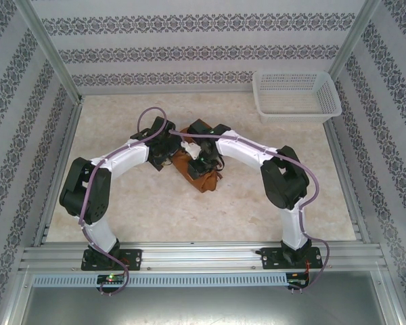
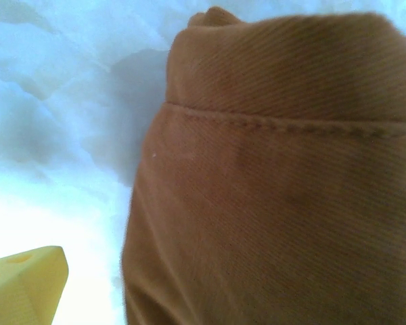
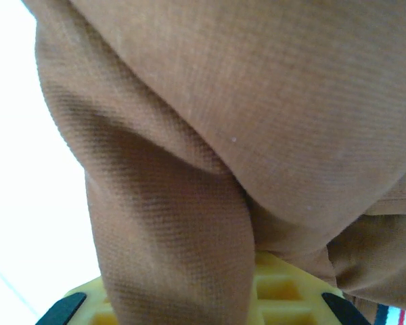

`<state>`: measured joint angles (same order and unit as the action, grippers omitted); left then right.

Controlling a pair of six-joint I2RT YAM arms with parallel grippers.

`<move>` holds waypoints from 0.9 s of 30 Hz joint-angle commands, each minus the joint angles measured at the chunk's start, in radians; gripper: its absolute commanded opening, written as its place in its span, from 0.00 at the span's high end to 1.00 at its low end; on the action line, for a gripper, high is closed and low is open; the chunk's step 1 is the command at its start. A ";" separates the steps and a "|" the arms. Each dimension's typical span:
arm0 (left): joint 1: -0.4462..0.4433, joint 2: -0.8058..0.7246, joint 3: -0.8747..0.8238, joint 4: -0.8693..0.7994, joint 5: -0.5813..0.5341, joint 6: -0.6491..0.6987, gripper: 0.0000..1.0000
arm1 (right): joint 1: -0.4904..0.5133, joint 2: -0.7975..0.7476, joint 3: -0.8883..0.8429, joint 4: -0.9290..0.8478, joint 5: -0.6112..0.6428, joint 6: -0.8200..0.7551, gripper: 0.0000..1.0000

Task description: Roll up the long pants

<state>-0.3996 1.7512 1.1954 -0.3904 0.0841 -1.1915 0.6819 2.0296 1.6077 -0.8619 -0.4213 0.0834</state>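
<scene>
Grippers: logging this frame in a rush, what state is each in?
Left gripper: open; one yellow finger shows beside the long pants.
Right gripper: closed on the long pants; pants fabric drapes over its finger.

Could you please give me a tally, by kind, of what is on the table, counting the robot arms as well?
long pants, bundled up rust-brown: 1
white basket: 1
robot arms: 2, the left arm and the right arm
Total: 4
</scene>
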 commanded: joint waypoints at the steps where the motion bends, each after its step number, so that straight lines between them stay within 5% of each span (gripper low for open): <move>1: -0.022 -0.002 -0.011 -0.061 0.005 0.003 0.00 | -0.049 0.011 -0.015 0.027 -0.357 0.140 1.00; 18: -0.067 0.043 -0.040 0.113 -0.003 0.026 0.00 | -0.084 0.106 -0.117 0.098 -0.616 0.186 1.00; 19: -0.071 0.066 -0.047 0.144 0.010 0.029 0.05 | -0.083 0.110 -0.114 0.066 -0.617 0.161 1.00; 20: -0.075 0.092 -0.050 0.163 0.018 0.030 0.26 | -0.084 0.110 -0.114 0.045 -0.612 0.145 1.00; 22: -0.079 0.145 -0.053 0.190 0.043 0.026 0.98 | -0.085 0.105 -0.116 -0.010 -0.556 0.102 1.00; 25: -0.083 0.197 -0.045 0.182 0.051 0.021 1.00 | -0.084 0.074 -0.125 -0.069 -0.414 0.062 0.96; 27: -0.084 0.214 -0.036 0.157 0.051 0.016 1.00 | -0.071 0.029 -0.138 -0.089 -0.270 0.050 0.56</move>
<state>-0.4519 1.8660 1.1721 -0.2474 0.0830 -1.1904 0.5777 2.0865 1.5150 -0.7921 -0.8646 0.1844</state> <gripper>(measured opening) 0.213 0.299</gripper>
